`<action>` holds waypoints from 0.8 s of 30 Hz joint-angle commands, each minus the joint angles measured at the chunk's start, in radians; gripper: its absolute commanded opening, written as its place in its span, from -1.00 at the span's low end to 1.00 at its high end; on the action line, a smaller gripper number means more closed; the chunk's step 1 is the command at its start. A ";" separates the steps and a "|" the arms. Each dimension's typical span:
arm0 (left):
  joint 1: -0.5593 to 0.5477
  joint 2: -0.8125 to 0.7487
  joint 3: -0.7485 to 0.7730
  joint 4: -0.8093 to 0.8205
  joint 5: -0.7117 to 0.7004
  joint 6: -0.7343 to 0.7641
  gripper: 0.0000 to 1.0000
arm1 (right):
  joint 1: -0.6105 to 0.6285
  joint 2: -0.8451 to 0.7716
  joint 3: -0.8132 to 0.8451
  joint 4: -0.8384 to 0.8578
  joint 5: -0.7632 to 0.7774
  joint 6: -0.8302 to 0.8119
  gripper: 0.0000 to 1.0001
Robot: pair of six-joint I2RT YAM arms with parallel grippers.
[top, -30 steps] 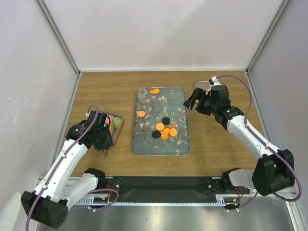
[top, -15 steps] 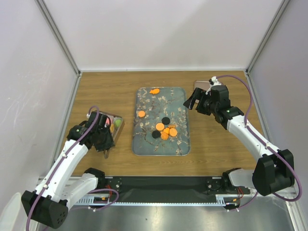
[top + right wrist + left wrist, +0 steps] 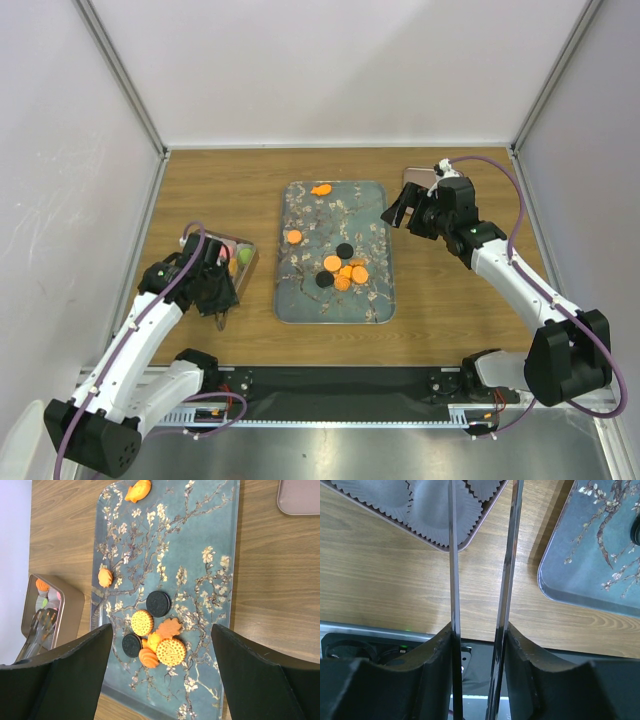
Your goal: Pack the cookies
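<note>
We're hovering our right gripper (image 3: pixel 398 212) wide open beside the floral tray (image 3: pixel 220 545), cookies (image 3: pixel 155 637) clustered below it, left gripper (image 3: pixel 481 555) jaws narrowly parted, holding nothing, cupcake-liner tin (image 3: pixel 427 505) just ahead-left

Floral tray (image 3: pixel 300 300), table centre: orange and black cookies (image 3: pixel 343 270) clustered near middle (two lone orange farther off). Left gripper (image 3: pixel 217 290) beside small box (image 3: pixel 244 262); right gripper (image 3: pixel 403 207) at tray's far-right corner.

Walls (image 3: pixel 330 70): plain white panels, being framed by grey metal posts.
Table (image 3: pixel 220 185): wood-grain top, being lit evenly.
Front edge (image 3: pixel 340 380): black strip.
</note>
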 commanded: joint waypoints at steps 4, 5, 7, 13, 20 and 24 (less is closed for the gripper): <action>0.007 -0.018 0.006 0.006 0.016 0.004 -0.08 | 0.001 0.000 0.022 0.024 0.001 -0.006 0.73; 0.007 -0.018 0.008 0.005 0.016 0.005 -0.08 | 0.001 0.000 0.022 0.024 0.001 -0.007 0.73; 0.007 -0.017 0.014 0.003 0.013 0.005 -0.06 | 0.001 -0.001 0.023 0.024 -0.001 -0.006 0.73; 0.007 -0.018 0.021 0.000 0.009 0.010 0.00 | 0.003 0.002 0.022 0.024 0.001 -0.007 0.73; 0.007 -0.017 0.038 -0.005 0.007 0.019 0.00 | 0.001 0.000 0.022 0.024 0.001 -0.009 0.73; 0.007 -0.010 0.083 -0.008 0.001 0.037 0.02 | 0.001 0.004 0.022 0.025 0.002 -0.006 0.73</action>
